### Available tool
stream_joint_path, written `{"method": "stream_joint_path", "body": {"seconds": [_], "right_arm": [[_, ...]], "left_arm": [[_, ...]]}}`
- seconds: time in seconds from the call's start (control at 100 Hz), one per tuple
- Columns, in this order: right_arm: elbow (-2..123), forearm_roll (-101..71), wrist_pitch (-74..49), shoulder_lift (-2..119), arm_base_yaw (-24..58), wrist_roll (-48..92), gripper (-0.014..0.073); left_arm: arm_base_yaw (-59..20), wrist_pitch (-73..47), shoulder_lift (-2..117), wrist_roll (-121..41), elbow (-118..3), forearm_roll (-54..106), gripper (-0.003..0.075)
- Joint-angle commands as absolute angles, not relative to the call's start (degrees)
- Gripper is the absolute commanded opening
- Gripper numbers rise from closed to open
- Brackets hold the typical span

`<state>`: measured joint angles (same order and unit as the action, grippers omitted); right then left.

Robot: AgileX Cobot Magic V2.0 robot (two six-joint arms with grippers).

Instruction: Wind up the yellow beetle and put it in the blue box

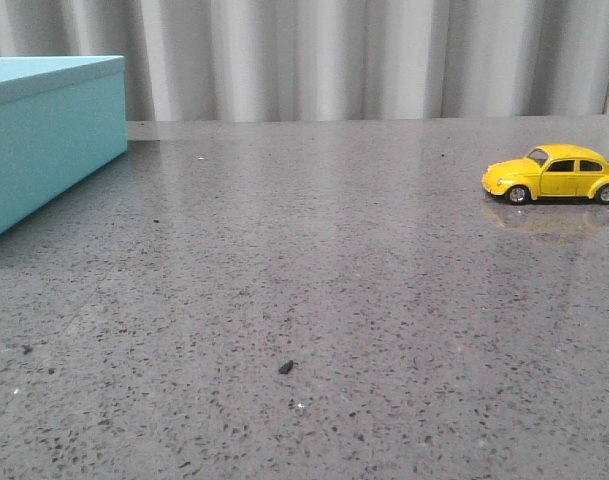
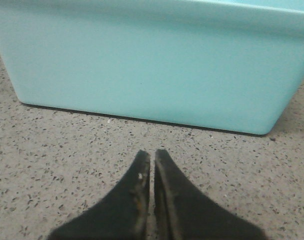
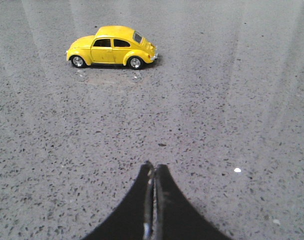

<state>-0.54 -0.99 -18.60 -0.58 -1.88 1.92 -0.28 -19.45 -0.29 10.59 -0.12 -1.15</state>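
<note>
Both our grippers, right (image 3: 153,172) and left (image 2: 152,159), are closed, empty. Ahead of our right sits the yellow beetle (image 3: 112,47): light, rigid, slick, likely rolls; pinch its flanks.

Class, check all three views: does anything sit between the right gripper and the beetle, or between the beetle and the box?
Nothing visible blocks either path. The right gripper, jaws shut, faces the beetle over bare table. Between beetle and box lie only tiny specks, such as a dark crumb.
</note>
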Motion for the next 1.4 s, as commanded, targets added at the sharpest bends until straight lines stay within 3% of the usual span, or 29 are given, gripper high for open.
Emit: {"method": "stream_joint_path", "body": {"seconds": [0.0, 1.39], "right_arm": [[-1.73, -0.52, -17.93, -1.73, -2.06, 2.25, -0.0061], [-1.73, -0.52, -15.58, -1.73, -2.06, 2.25, -0.0061]], "left_arm": [[-0.75, -17.26, -1.97, 11.29, 1.47, -1.11, -0.0021], [-0.75, -16.25, -1.97, 11.29, 1.47, -5.70, -0.0021]]}}
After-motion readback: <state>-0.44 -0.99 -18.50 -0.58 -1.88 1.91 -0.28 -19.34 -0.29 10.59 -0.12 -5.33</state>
